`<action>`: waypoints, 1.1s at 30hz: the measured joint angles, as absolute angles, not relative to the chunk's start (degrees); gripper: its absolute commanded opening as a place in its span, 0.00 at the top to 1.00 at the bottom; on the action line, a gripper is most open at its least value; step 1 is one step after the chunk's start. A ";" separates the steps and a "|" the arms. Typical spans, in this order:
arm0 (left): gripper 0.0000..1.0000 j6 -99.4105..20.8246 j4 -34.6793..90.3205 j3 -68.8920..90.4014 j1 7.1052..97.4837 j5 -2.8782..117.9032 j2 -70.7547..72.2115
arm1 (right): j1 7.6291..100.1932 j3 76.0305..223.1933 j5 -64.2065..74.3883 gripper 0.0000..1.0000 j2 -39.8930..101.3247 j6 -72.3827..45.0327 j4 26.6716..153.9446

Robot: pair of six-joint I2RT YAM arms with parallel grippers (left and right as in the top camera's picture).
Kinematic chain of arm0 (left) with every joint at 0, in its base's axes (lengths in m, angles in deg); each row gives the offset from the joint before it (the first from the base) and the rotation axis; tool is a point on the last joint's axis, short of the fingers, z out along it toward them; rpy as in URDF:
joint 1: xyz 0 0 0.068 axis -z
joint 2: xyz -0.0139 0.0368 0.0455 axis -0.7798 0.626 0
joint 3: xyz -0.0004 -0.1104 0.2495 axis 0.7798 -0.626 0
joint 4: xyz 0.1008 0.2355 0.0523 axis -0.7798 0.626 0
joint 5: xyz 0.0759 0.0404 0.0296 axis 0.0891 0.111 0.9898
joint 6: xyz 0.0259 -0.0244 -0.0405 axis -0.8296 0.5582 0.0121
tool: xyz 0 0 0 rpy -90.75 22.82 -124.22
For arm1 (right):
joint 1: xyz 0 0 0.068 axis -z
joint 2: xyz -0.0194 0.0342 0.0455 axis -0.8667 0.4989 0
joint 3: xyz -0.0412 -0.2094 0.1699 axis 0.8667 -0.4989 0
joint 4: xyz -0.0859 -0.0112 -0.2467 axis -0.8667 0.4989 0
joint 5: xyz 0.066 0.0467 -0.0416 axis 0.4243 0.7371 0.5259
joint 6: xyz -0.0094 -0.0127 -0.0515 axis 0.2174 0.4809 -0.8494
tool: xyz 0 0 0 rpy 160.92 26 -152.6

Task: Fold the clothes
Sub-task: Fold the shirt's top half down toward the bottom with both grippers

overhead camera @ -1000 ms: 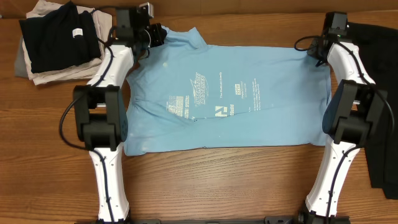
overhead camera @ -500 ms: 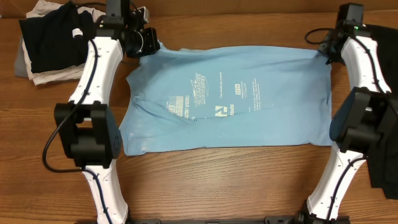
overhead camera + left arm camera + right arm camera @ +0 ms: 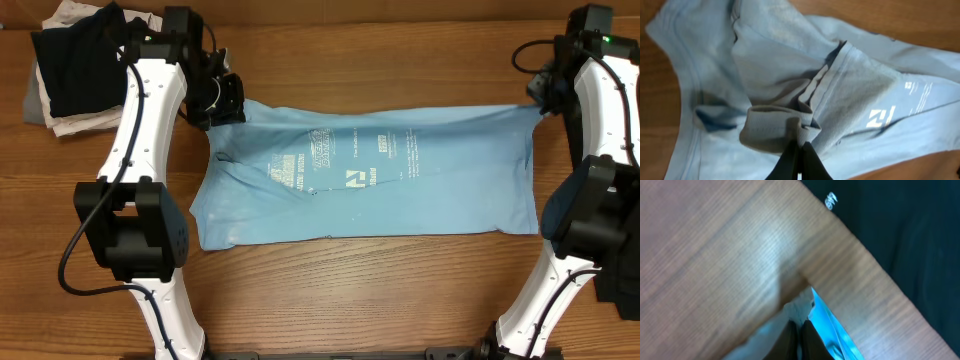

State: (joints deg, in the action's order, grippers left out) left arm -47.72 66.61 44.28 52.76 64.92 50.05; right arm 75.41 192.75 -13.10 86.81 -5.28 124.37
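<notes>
At the upper left of the overhead frame a pile of clothes [image 3: 70,70], a dark garment on top of pale ones, is seen on the wooden table [image 3: 350,290]. Just right of it, the left gripper [image 3: 222,100] is found at the upper left corner of the T-shirt [image 3: 430,180]. In the left wrist view its fingers are pressed together on a bunched, ribbed edge of the blue fabric, which is gathered into folds there. The light blue T-shirt is spread across the middle of the frame. Its upper edge is stretched in a nearly straight line between the two grippers, and its lower edge is laid flat on the table. Small white print [image 3: 345,160] is shown face up near its centre. At the upper right, the right gripper [image 3: 545,95] is clamped on the shirt's upper right corner. In the right wrist view a small tip of blue cloth is pinched between its fingers above bare wood. A dark cloth [image 3: 625,290] is laid along the right edge of the frame.
</notes>
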 measured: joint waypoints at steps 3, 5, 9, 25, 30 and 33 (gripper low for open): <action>0.96 -48.46 69.12 44.28 52.41 65.29 50.03 | 75.41 192.77 -12.76 0.96 86.75 -4.60 128.15; 0.96 -48.72 71.11 44.28 52.09 65.45 50.03 | 75.41 192.77 -12.76 0.96 86.75 -3.88 130.65; 0.96 -49.23 73.80 44.28 51.13 65.69 49.94 | 75.43 192.77 -12.62 0.96 86.42 -2.53 136.35; 0.96 -51.70 83.72 44.28 50.32 69.27 49.92 | 75.41 192.77 -12.36 0.96 83.84 -0.56 147.85; 0.96 -51.76 84.31 43.78 50.05 69.66 49.72 | 75.41 192.77 -12.36 0.96 83.84 -0.50 150.32; 0.96 -51.76 84.07 42.01 49.99 69.86 49.41 | 75.41 192.77 -12.36 0.96 83.84 -0.39 151.17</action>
